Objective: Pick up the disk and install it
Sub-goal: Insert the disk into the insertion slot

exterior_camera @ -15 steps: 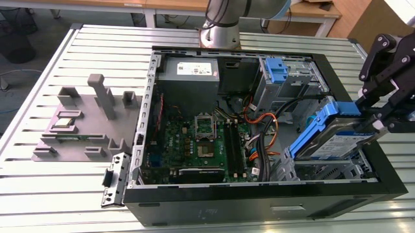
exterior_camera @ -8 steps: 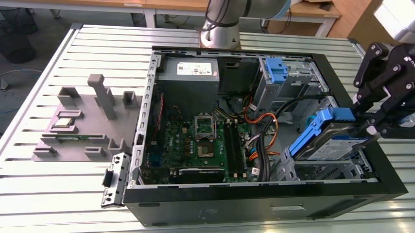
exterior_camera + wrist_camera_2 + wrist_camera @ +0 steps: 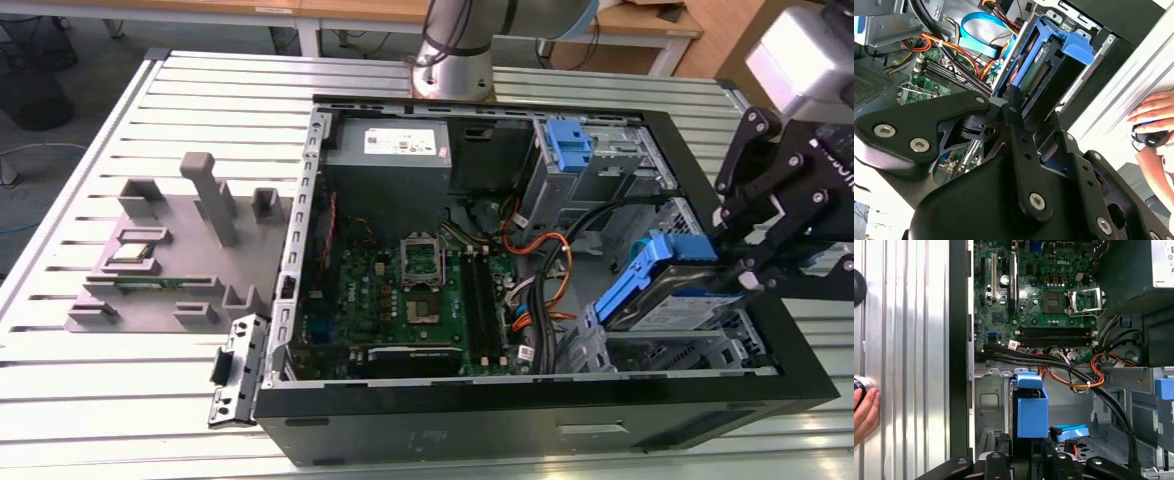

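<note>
The disk (image 3: 678, 308) is a silver drive with a white label and blue side rails. It is tilted, its blue-railed end raised, over the metal drive cage (image 3: 667, 352) in the open computer case's corner at the exterior view's right. My black gripper (image 3: 737, 268) reaches in from the right and is shut on the disk. The second wrist view shows the disk (image 3: 1040, 67) edge-on between my fingers (image 3: 1010, 102). In the first wrist view its blue rail (image 3: 1032, 411) rises just beyond my gripper (image 3: 1026, 452).
The case (image 3: 534, 410) lies open on a slatted metal table, with motherboard (image 3: 400, 300), grey power supply (image 3: 390, 145) and black and orange cables (image 3: 554, 250) beside the cage. Another blue caddy (image 3: 567, 145) sits in the upper bay. A grey fixture (image 3: 174, 250) stands left. A person's hand (image 3: 865, 412) rests on the table.
</note>
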You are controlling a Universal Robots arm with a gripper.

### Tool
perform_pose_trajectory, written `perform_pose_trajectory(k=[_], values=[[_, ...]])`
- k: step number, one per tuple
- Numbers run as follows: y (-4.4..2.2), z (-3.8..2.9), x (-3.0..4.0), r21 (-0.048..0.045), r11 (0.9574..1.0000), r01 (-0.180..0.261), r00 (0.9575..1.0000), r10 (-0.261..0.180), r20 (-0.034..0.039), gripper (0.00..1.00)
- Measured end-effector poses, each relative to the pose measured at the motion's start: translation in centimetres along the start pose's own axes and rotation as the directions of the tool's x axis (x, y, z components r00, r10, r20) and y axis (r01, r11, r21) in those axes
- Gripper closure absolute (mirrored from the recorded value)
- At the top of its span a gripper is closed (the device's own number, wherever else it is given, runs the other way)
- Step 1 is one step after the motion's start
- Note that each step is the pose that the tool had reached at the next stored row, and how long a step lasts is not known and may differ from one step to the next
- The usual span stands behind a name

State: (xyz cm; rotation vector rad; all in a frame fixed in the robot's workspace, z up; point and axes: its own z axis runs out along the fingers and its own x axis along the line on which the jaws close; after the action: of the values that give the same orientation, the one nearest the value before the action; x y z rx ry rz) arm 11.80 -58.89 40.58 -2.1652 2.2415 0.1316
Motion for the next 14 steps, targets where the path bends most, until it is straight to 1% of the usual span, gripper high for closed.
perform_pose_trajectory(k=[9,14], values=[[-0.05,1.61,0.12,0.0,1.0,0.0,1.0,0.0,-0.0002,0.65],[-0.05,1.71,0.13,0.0,1.0,0.0,1.0,0.0,-0.0002,0.65]])
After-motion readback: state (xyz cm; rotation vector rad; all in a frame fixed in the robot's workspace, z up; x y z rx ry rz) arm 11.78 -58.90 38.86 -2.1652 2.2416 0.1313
